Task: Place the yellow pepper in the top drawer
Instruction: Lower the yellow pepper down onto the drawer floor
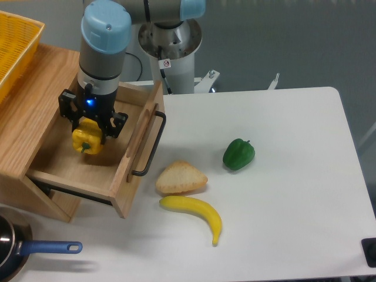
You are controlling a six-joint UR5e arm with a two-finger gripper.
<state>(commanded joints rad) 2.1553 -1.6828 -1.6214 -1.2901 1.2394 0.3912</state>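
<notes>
Gripper: the gripper points down over the open drawer, its black fingers clamped on the yellow pepper from either side; a blue light glows on its body.
Yellow pepper: the yellow pepper sits between the fingers, its lower half showing below them, inside the outline of the top drawer; I cannot tell whether it touches the drawer floor.
Top drawer: the top drawer is pulled out from the wooden cabinet, right under the gripper, with its black bar handle just to the gripper's right.
Bread: a wedge of bread lies on the white desk, to the right of the gripper and nearer the camera, close to the drawer front.
Banana: a banana lies just in front of the bread, apart from it.
Green pepper: a green pepper stands well off to the gripper's right.
Basket: a yellow basket rests on the cabinet top, behind and left of the gripper.
Pan: a pan with a blue handle pokes in at the near left corner.
</notes>
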